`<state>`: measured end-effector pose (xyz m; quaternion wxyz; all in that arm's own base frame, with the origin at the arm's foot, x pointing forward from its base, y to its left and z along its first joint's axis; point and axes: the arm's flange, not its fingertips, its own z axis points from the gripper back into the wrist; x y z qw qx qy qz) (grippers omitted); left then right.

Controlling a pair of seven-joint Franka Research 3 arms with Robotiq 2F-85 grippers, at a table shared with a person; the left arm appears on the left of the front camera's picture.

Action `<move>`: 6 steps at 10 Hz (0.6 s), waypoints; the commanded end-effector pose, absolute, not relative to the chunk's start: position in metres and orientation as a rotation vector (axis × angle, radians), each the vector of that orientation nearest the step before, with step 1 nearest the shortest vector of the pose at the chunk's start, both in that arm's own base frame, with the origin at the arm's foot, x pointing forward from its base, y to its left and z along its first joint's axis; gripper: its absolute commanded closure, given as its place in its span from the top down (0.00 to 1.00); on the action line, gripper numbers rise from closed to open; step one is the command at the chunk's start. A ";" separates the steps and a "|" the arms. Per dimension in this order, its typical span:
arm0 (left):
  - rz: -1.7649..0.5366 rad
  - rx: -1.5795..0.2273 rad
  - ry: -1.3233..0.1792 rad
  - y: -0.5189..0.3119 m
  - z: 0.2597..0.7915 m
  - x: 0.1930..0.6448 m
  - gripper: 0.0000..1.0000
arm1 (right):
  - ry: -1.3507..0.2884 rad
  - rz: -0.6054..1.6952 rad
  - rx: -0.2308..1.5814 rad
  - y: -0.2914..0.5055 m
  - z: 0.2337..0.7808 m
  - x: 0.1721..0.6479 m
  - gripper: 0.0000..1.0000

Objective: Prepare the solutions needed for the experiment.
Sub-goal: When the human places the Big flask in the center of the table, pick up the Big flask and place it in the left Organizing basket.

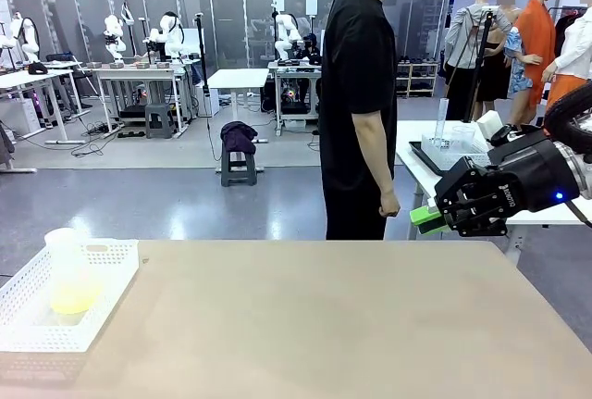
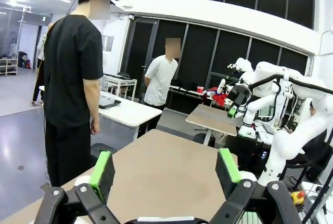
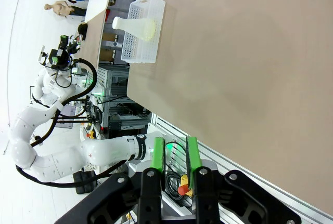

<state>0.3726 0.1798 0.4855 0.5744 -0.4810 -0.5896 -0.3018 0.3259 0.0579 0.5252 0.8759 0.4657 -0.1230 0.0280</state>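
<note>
Robotics lab, rows of workbenches (image 1: 139,70), mounted white robot arms (image 1: 171,33)

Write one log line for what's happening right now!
flask: in basket, yellow liquid | left gripper: open, empty | right gripper: nearly shut, empty | person: standing

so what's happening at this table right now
Nothing is being handled yet. A flask holding a shallow layer of pale yellow-green liquid stands in a white basket at the table's left corner. The right tool hangs over the far right edge, fingers close together and gripping nothing. The left tool is open. A person stands at the far side.
</note>
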 end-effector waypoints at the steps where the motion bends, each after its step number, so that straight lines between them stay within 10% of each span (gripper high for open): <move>1: -0.724 -1.117 -1.395 0.183 0.486 0.375 1.00 | -0.271 0.073 0.987 0.058 0.525 0.327 0.23; 6: -0.544 -1.344 -1.186 0.107 0.515 0.345 1.00 | -0.271 0.073 0.987 0.058 0.525 0.327 0.23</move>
